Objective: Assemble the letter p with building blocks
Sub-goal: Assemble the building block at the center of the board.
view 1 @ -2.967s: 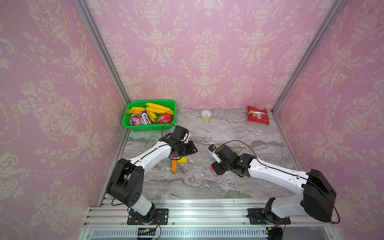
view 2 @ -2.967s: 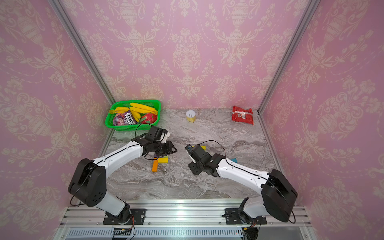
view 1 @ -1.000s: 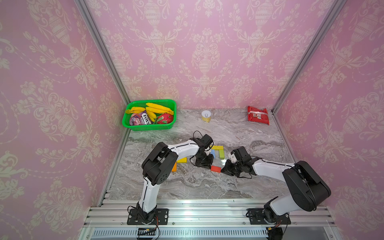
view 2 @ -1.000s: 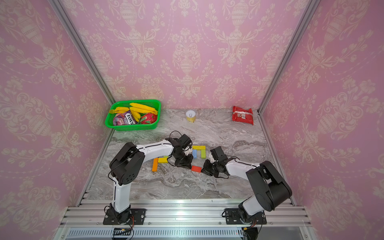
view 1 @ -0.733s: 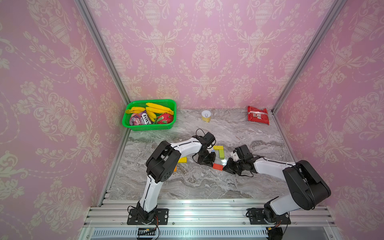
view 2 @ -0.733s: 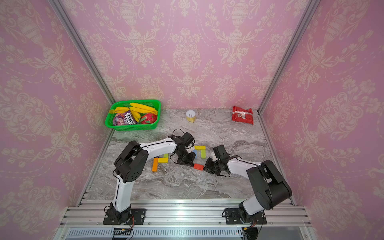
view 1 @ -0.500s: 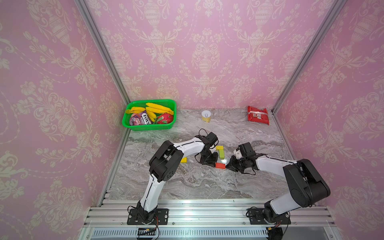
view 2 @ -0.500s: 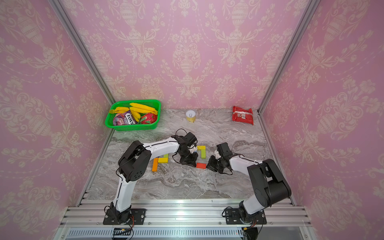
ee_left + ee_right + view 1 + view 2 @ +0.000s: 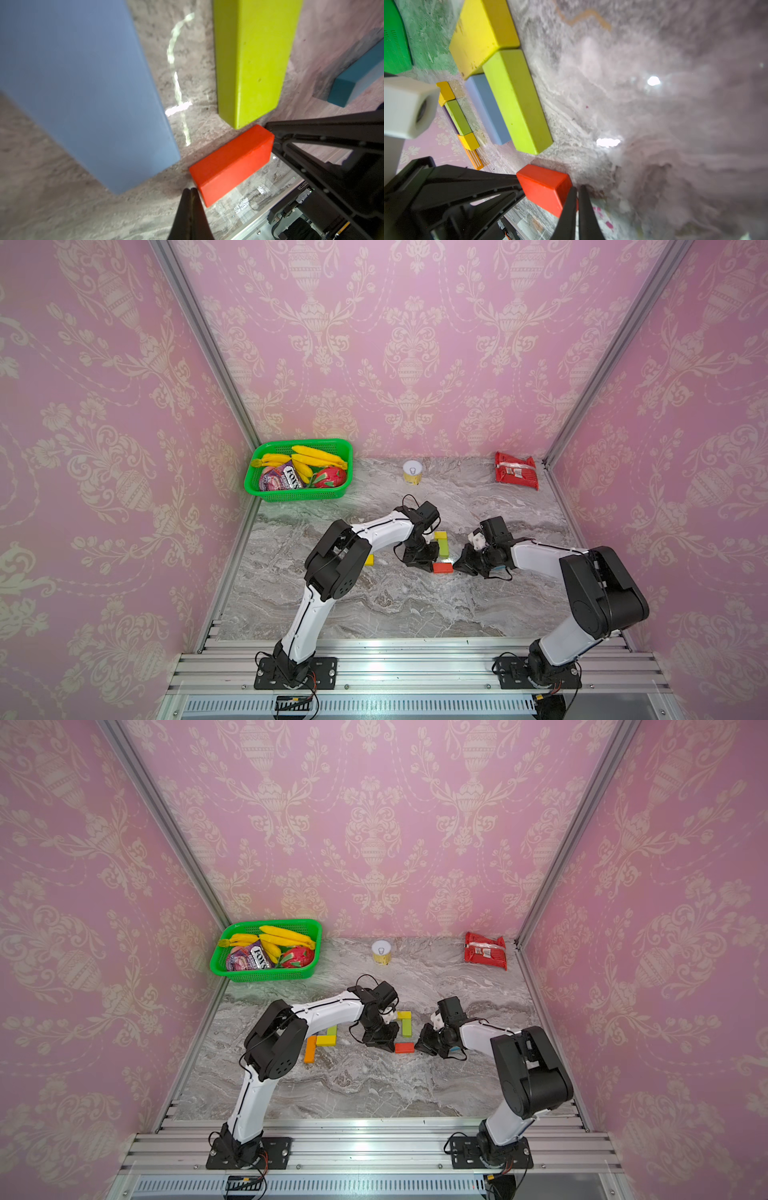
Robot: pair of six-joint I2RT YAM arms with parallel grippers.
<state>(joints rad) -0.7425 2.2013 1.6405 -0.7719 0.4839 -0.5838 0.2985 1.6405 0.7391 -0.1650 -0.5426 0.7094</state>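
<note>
A red block (image 9: 442, 567) (image 9: 404, 1047) lies flat on the marble, just in front of the lime green block (image 9: 444, 548) (image 9: 253, 58). A yellow block (image 9: 440, 536) caps the lime one at the far end. A light blue block (image 9: 83, 83) (image 9: 488, 110) lies parallel to the lime one. My left gripper (image 9: 428, 564) (image 9: 191, 190) is shut, its tip against the red block's left end. My right gripper (image 9: 459, 566) (image 9: 577, 189) is shut too, its tip touching the red block's right end (image 9: 544, 187). Neither holds anything.
A second group of blocks, orange (image 9: 309, 1048), yellow (image 9: 326, 1040) and green (image 9: 331, 1029), lies to the left under my left arm. A teal block (image 9: 357, 83) sits by my right gripper. At the back stand a green basket (image 9: 345, 489), a yellow can (image 9: 412, 472) and a red packet (image 9: 515, 470).
The left arm has swung in to the middle, where the right one already was. With shut tips at either end, they have slid the red block back and rightward to the lime block's near end.
</note>
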